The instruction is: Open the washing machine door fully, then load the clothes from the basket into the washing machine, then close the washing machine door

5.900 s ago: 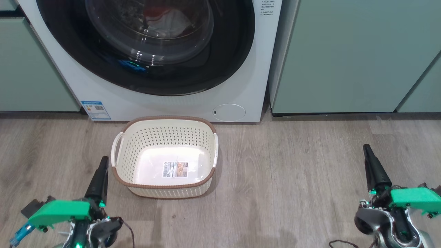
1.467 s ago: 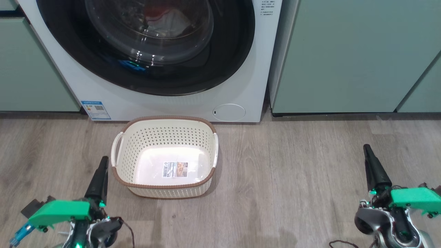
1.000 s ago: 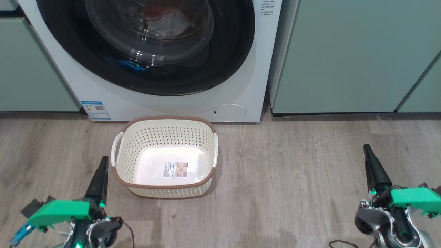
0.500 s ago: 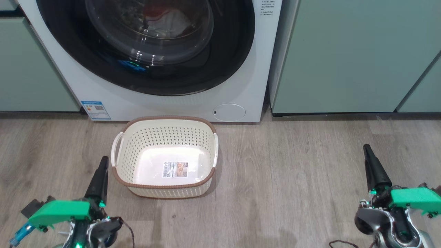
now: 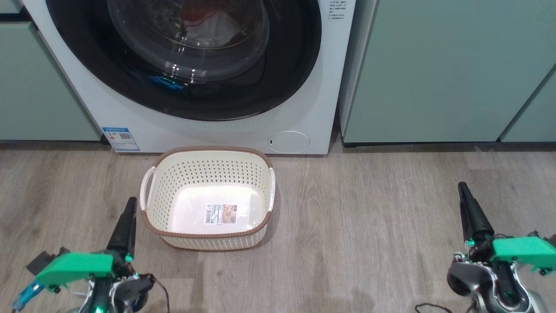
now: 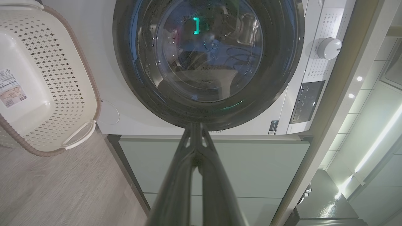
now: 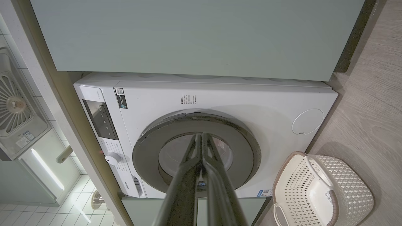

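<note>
The white washing machine (image 5: 304, 104) stands ahead with its round black-rimmed door (image 5: 295, 56) shut flat against the front; clothes (image 5: 213, 21) show behind the glass. The cream basket (image 5: 208, 237) with a brown rim sits on the floor just before it, holding nothing but a sticker. My left gripper (image 5: 129, 204) hovers shut by the basket's near left corner. Far off to the right, my right gripper (image 5: 463, 188) is shut over bare floor. In the left wrist view the left gripper (image 6: 194, 125) points at the door (image 6: 282, 62); the right wrist view has the right gripper (image 7: 201, 135) before the door (image 7: 245, 147).
Pale green cabinets (image 5: 434, 69) flank the machine on both sides. Wood-look floor (image 5: 369, 217) stretches between the basket and my right arm. The washing machine's control panel and white knob (image 6: 328, 48) sit at its top.
</note>
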